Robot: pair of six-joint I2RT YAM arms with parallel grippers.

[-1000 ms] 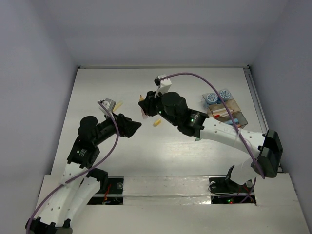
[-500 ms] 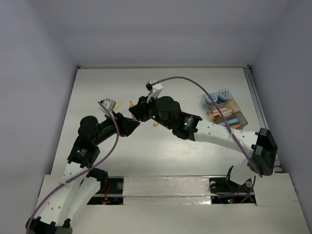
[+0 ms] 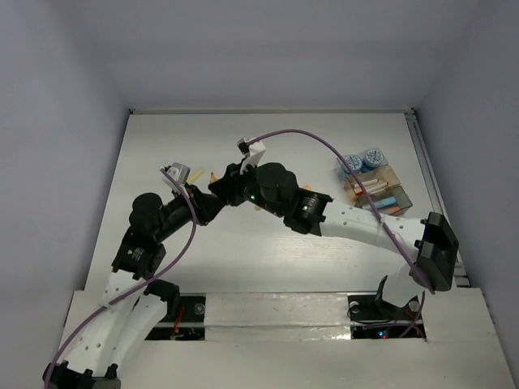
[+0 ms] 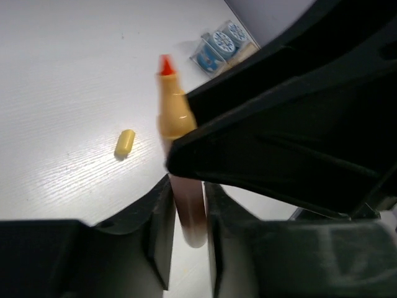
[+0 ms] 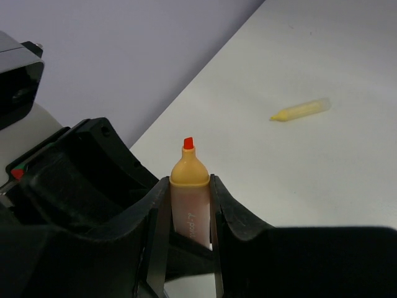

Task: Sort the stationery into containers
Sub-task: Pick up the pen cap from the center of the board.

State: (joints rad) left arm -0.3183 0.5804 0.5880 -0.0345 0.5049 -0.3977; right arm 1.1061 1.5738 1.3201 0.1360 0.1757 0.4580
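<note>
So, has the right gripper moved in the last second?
Yes. The right gripper, holding the orange marker, has slid left, away from the trays, to the left gripper.

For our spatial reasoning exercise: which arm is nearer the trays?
Right. The right arm passes close by the trays' near side; the left arm lies well to their left.

marker [image 5: 188,205] left of trays [image 3: 405,198]; pots [image 3: 362,160] behind trays

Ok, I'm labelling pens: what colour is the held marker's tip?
The tip is red, the marker body yellow-orange; clearest in the right wrist view.
</note>
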